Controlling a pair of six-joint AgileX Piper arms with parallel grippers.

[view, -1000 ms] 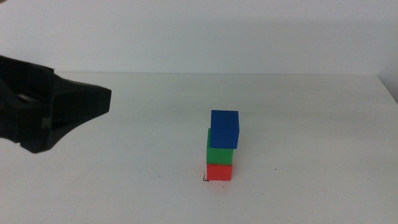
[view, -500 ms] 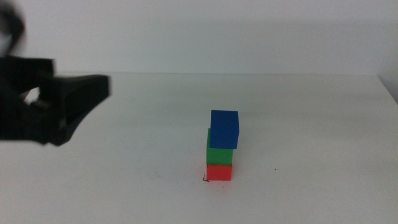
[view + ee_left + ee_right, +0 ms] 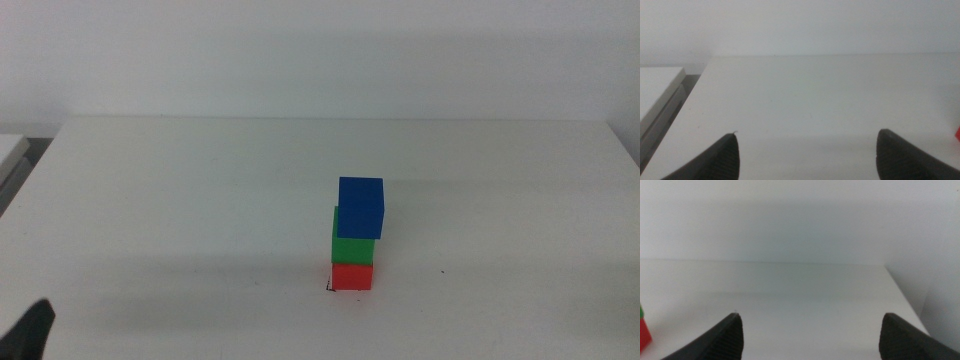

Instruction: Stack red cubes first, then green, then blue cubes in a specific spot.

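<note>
In the middle view a stack stands right of the table's centre: the red cube [image 3: 352,276] at the bottom, the green cube [image 3: 354,245] on it, the dark blue cube [image 3: 361,207] on top, shifted slightly right. A black corner mark of the spot [image 3: 329,287] shows at the red cube's lower left. My left gripper [image 3: 807,152] is open and empty; only a dark tip [image 3: 30,335] shows at the bottom left of the middle view. My right gripper [image 3: 810,332] is open and empty, out of the middle view. The right wrist view shows the red cube's edge [image 3: 644,332].
The white table [image 3: 200,200] spreads around the stack, with its far edge against a white wall. A tiny black speck [image 3: 443,271] lies right of the stack. A pale shelf edge [image 3: 660,100] stands off the table's left side.
My left gripper has pulled back from the left middle of the table down and out to the bottom left corner. The stack has not moved.
</note>
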